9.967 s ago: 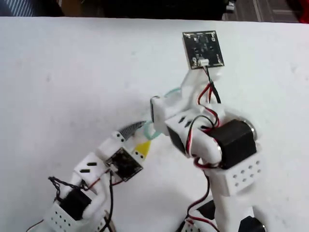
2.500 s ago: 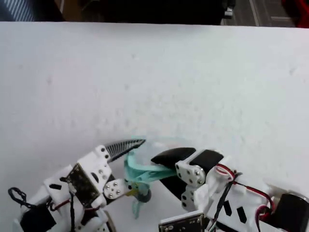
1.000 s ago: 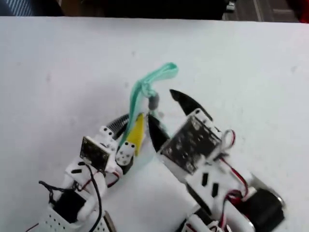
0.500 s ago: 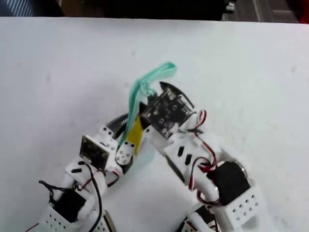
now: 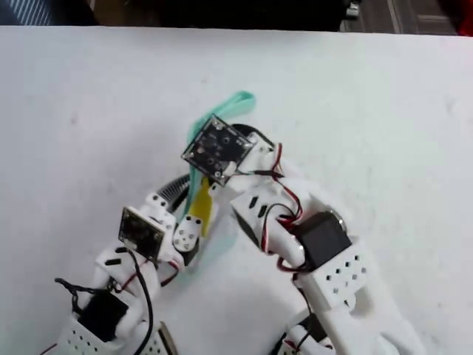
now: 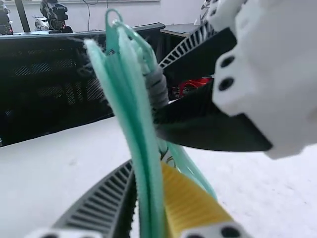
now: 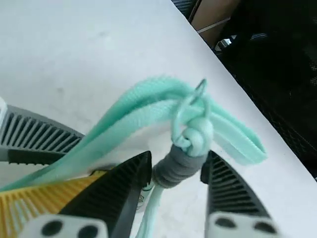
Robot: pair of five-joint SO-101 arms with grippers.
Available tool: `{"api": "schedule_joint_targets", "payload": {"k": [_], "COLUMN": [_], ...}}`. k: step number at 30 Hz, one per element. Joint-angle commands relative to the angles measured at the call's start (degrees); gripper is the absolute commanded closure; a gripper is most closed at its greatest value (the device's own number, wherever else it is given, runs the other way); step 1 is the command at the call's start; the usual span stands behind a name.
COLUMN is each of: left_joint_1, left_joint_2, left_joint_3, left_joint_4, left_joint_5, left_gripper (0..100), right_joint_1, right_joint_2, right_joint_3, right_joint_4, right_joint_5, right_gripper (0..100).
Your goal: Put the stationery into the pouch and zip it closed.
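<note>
left gripper [image 6: 147, 173]: ribbed grey and yellow jaws clamp the thin mint pouch [image 6: 124, 99]. right gripper [image 7: 179, 155]: black ribbed jaws pinch the pouch's grey cylindrical zipper pull [image 7: 176, 169].

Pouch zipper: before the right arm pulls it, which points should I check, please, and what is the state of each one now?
1. Left gripper shut on the mint-green soft pouch: ok.
2. Right gripper placed at the grey zipper pull: ok.
3. Right grip firm on that pull: cannot tell.
4. Stationery inside the pouch: cannot tell.
5. Zip fully closed: cannot tell.
</note>
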Motion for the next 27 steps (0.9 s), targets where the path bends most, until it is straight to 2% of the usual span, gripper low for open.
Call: {"api": "schedule_joint_targets", "payload": {"k": [1, 3, 9, 13, 17, 22, 27], "left_joint_1": [0.6, 0.6, 0.6, 0.0, -1.8, -4.4, -5.6], "left_joint_2": [0.3, 0.3, 0.3, 0.3, 0.3, 0.3, 0.3], "left_joint_3": [-2.3, -2.3, -2.7, -4.0, -4.5, -7.0, -9.9], "left_joint_4": [0.4, 0.4, -0.2, 0.4, 0.9, 0.7, 1.4], "left_joint_5": [0.1, 0.1, 0.0, 0.5, 2.1, 3.0, 2.7], "left_gripper": [98, 98, 97, 83, 81, 81, 88], "right_joint_1": [-2.1, -2.1, 0.3, 3.6, 4.0, -0.1, -6.9], "right_joint_2": [0.8, 0.7, 0.3, 0.7, -1.2, -8.7, -12.8], "right_joint_3": [-5.4, -6.3, -9.7, -12.8, -13.1, -13.1, -12.8], "right_joint_4": [-0.5, -0.4, -0.2, 0.3, 4.6, 10.0, 19.5], "right_joint_5": [1.2, 1.2, 0.8, 0.8, 1.1, 1.1, 2.0], "right_gripper": [99.2, 96.1, 98.1, 98.1, 98.1, 98.1, 98.1]}}
